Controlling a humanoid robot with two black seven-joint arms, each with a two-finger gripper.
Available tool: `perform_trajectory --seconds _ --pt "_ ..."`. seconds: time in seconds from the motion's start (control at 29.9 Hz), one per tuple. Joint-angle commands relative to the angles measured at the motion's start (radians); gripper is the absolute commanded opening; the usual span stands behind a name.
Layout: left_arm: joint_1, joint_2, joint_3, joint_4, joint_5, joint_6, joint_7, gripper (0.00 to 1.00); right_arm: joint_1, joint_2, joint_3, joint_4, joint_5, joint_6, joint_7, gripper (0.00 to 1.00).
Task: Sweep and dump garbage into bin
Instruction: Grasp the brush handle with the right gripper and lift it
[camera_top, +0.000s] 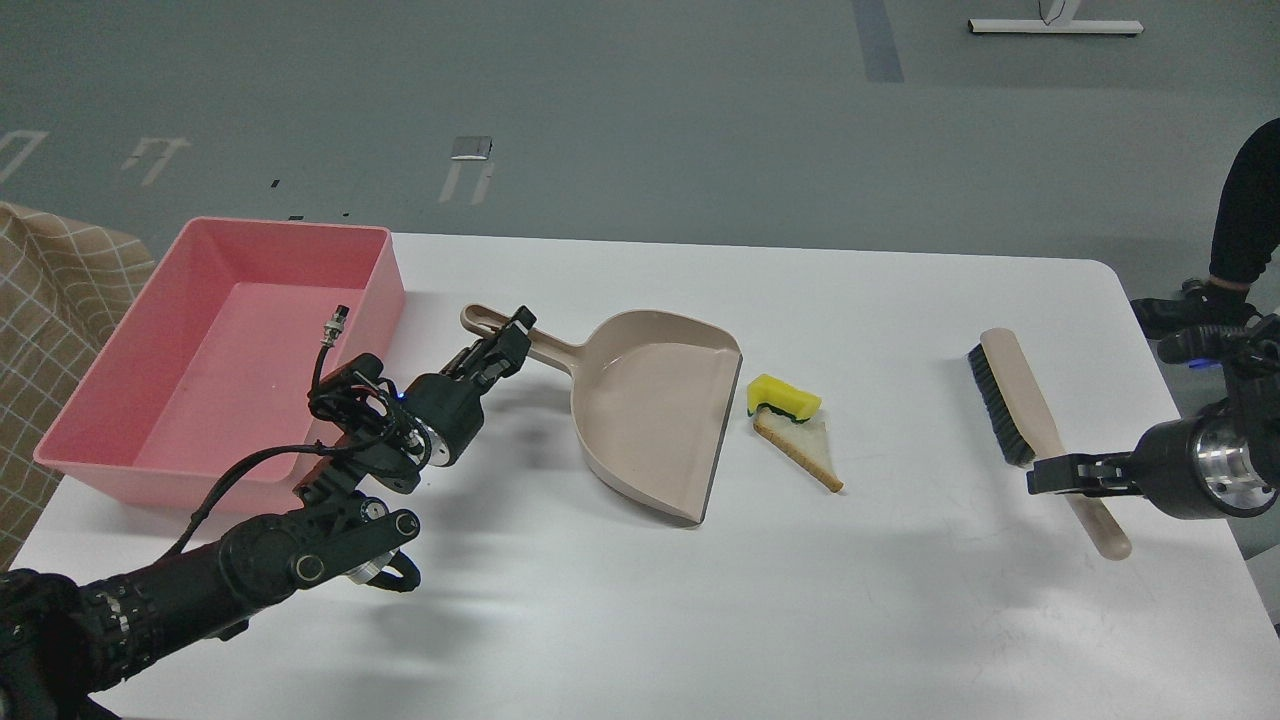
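The yellow sponge (786, 397) with a dark green layer lies on the white table (700, 600), touching the triangular bread slice (806, 449) just in front of it. Both sit right of the open mouth of the beige dustpan (650, 410). The pink bin (215, 370) stands at the far left and holds nothing. My left gripper (505, 345) is at the dustpan's handle (490, 325), its fingers on either side of it; whether they clamp it is unclear. My right gripper (1045, 476) is seen edge-on at the handle of the beige brush (1012, 392).
A beige checked cloth (50, 290) lies beyond the table's left edge. A person's dark leg and shoe (1215, 300) are off the table's right edge. The brush's handle end (1110, 540) lies near the right front of the table.
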Motion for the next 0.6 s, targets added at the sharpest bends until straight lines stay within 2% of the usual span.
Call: perform_trajectory --seconds 0.0,0.07,0.17,0.3,0.57 --pt "-0.004 0.000 0.000 0.000 0.000 0.000 0.000 0.00 -0.003 0.003 0.000 0.000 -0.002 0.000 0.001 0.71" --pt "-0.004 0.000 0.000 0.000 0.000 0.000 0.000 0.00 -0.003 0.003 0.000 0.000 -0.002 0.000 0.000 0.71" --pt "-0.004 -0.001 0.000 0.000 0.000 0.000 0.000 0.00 -0.003 0.003 0.000 -0.001 0.000 0.000 0.001 0.61" --pt "-0.005 -0.001 -0.002 0.000 0.000 0.000 0.000 0.00 -0.005 0.003 0.000 -0.001 0.000 0.000 0.001 0.52" --pt "-0.005 -0.001 -0.002 0.000 0.000 0.000 0.000 0.00 -0.006 0.003 0.000 -0.003 0.001 0.000 0.001 0.41"
